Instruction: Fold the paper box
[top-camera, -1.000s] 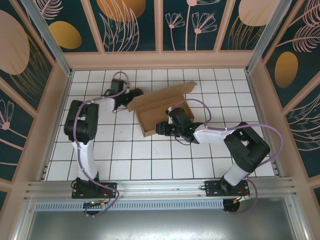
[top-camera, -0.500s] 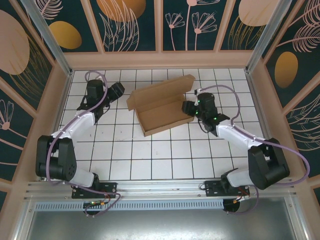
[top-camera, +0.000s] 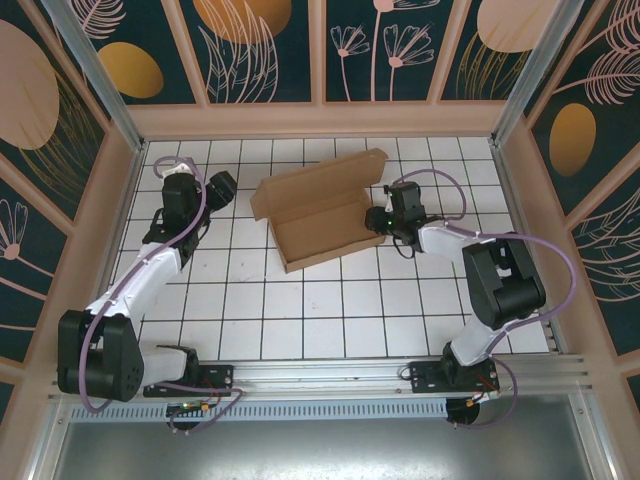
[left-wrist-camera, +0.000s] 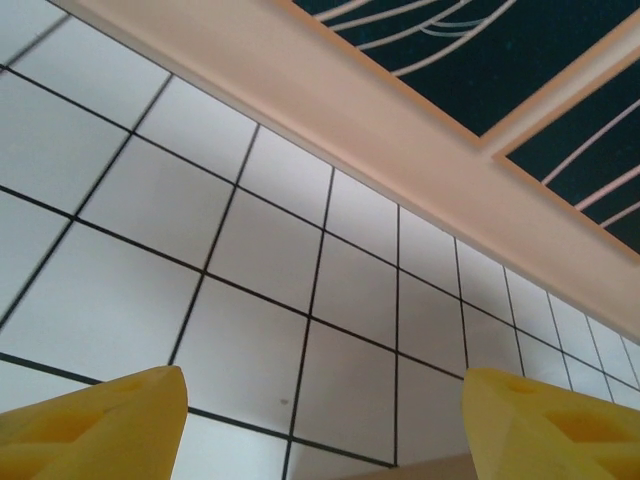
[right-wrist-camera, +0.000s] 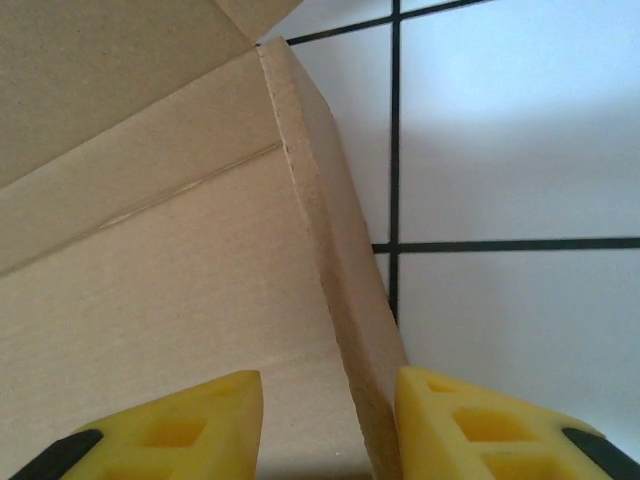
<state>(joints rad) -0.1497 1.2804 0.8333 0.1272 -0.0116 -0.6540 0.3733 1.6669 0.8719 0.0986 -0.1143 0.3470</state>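
Note:
The paper box (top-camera: 318, 216) lies mid-floor as an open brown tray, its lid flap standing up along the back. My right gripper (top-camera: 379, 222) is at the box's right end. In the right wrist view its yellow fingers (right-wrist-camera: 455, 420) stand astride the upright end wall (right-wrist-camera: 345, 300): the right one sits against the wall and the left one is apart from it, over the box floor (right-wrist-camera: 150, 300). My left gripper (top-camera: 221, 187) is left of the box, clear of it. It is open (left-wrist-camera: 325, 400) with nothing but floor tiles between its fingers.
Wooden frame walls (top-camera: 320, 118) ring the white tiled floor (top-camera: 300, 310). The back wall's base (left-wrist-camera: 400, 160) is close ahead of the left gripper. Open tiles stretch in front of the box down to the metal rail (top-camera: 320, 375) at the near edge.
The left gripper drew back leftward from the box's left corner and opened wider. The right gripper moved from the box's front to its right end wall, and its jaws narrowed.

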